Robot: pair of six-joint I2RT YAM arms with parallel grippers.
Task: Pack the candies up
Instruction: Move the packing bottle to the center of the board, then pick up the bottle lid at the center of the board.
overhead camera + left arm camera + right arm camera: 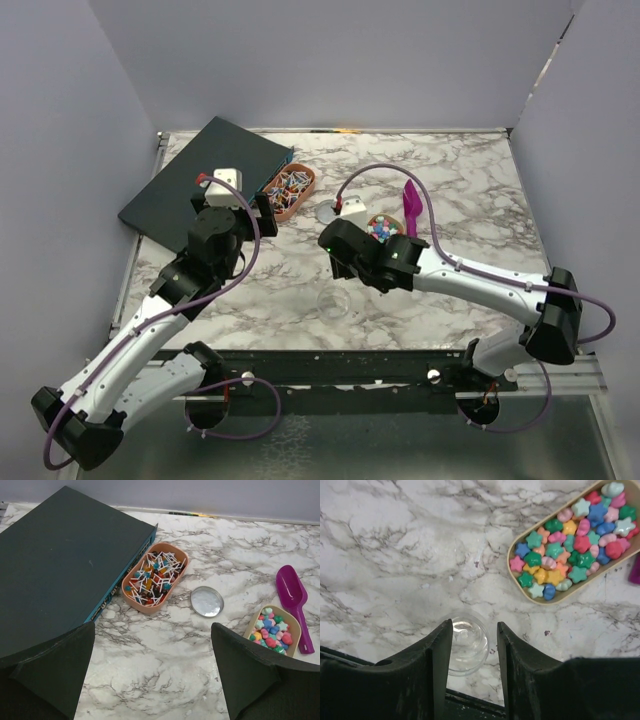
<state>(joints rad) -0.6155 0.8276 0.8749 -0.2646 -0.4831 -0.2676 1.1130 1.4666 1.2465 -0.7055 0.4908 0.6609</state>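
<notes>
Here the candies (572, 535) lie in two long trays on the marble table (470, 180).
Far left is a dark box (205, 178). The left gripper (152, 630) hangs near it, jaws as wide apart as they go, holding nothing. Next comes the orange tray (149, 611) of stick candies (156, 575), just beside the box. From above, its long side slants from near-left to far-right. Then a round silver lid (207, 601) lies flat. The right gripper (474, 627) is about half open above a small clear jar (467, 645), which shows in the gap, and it grips nothing. Right of that is the tan tray (511, 555) of star candies. In the right wrist view, its long side runs from lower left to upper right. A purple scoop (294, 597) lies just beside it.
</notes>
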